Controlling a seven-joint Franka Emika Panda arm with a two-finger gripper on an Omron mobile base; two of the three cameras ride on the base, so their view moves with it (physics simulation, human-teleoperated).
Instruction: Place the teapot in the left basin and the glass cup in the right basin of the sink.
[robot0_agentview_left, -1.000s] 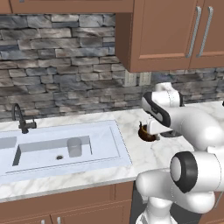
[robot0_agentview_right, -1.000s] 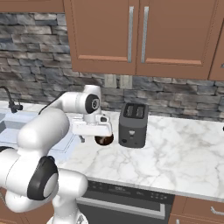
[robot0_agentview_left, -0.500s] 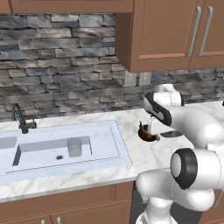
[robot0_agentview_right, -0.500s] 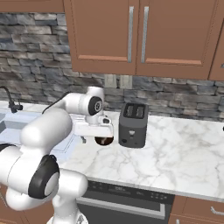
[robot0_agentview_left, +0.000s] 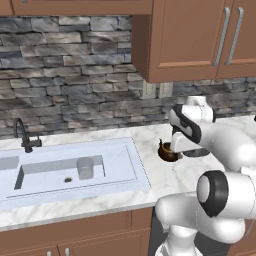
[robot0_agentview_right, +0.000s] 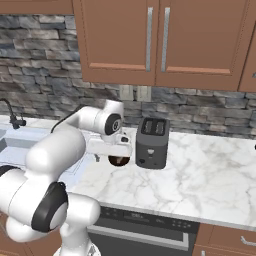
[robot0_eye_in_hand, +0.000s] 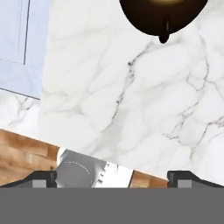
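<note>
Left base view: 1 teapot (robot0_agentview_left: 168, 151) on counter, 1 glass cup (robot0_agentview_left: 85, 168) in sink basin; end effector (robot0_eye_in_hand: 112, 177) spread.

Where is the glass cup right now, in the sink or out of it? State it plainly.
In. The glass cup stands upright in the right basin of the sink, beside the drain hole.

Arm bent fwd, wrist low, gripper (robot0_eye_in_hand: 112, 177) jaws wide apart, empty.

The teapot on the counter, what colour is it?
Dark brown teapot, with a golden-tan rim; the hand view shows it best.
</note>
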